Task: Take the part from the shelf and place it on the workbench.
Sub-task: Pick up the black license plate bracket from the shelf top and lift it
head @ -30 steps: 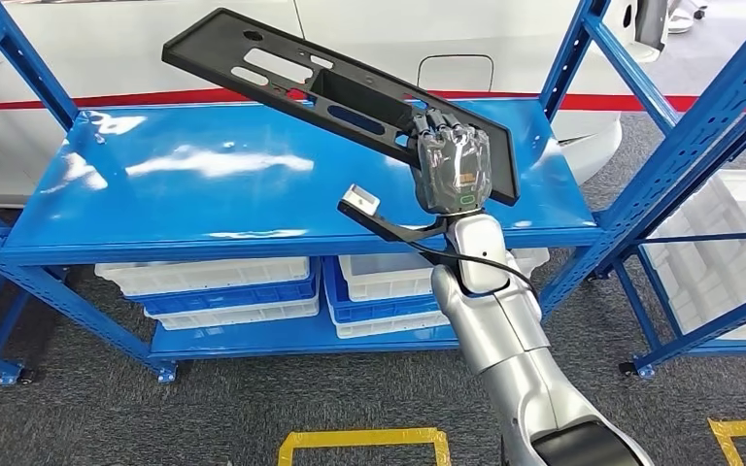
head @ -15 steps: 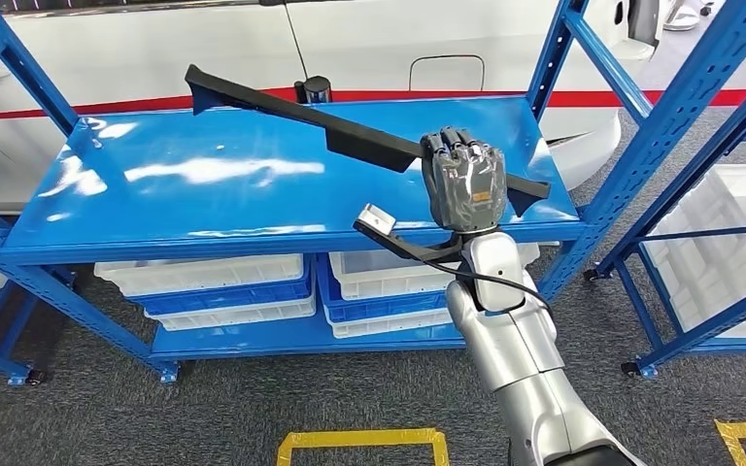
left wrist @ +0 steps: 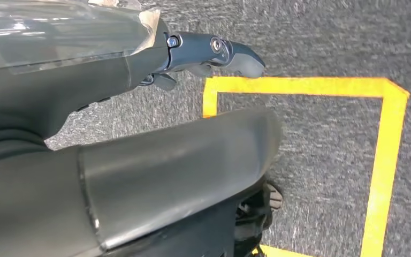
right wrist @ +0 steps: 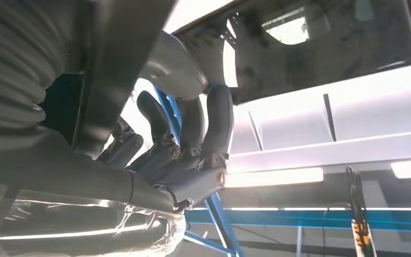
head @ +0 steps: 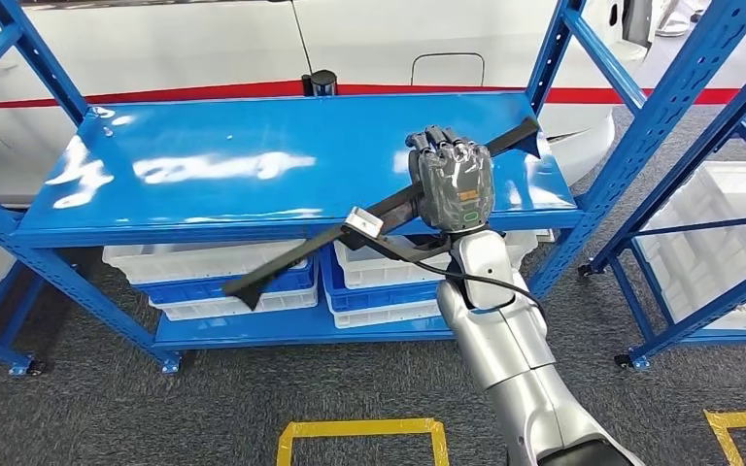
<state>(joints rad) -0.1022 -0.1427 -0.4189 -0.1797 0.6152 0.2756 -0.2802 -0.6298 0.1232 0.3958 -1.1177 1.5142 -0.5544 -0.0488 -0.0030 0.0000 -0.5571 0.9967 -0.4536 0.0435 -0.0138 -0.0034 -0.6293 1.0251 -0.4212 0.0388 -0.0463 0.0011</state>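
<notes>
Black plastic forms the one long, flat part (head: pixel 350 228) in view; it is held in the air in front of the blue steel shelf unit (head: pixel 282 165), clear of the shelf surface. The part runs on a slant from a low end near the white and blue plastic crates (head: pixel 223 277) on the lower shelf up to a high end above the right side of the top shelf.

One right hand (head: pixel 452 180) grips the part near its upper half. In the head view the back of the hand faces the camera and the dark fingers (head: pixel 437 141) curl over the part's edge. In the right wrist view the fingers (right wrist: pixel 214 126) are clenched around the dark strip of the part (right wrist: pixel 118 69).

One left hand (left wrist: pixel 139 107) hangs above grey carpet floor (left wrist: pixel 326 43) marked with yellow tape lines (left wrist: pixel 385 155). One dark finger (left wrist: pixel 219 51) extends forward; this hand is released.

Two silver arm sections (head: pixel 505 330) carry the right hand. A white vehicle body with a red stripe (head: pixel 204 58) stands behind the shelf unit.
</notes>
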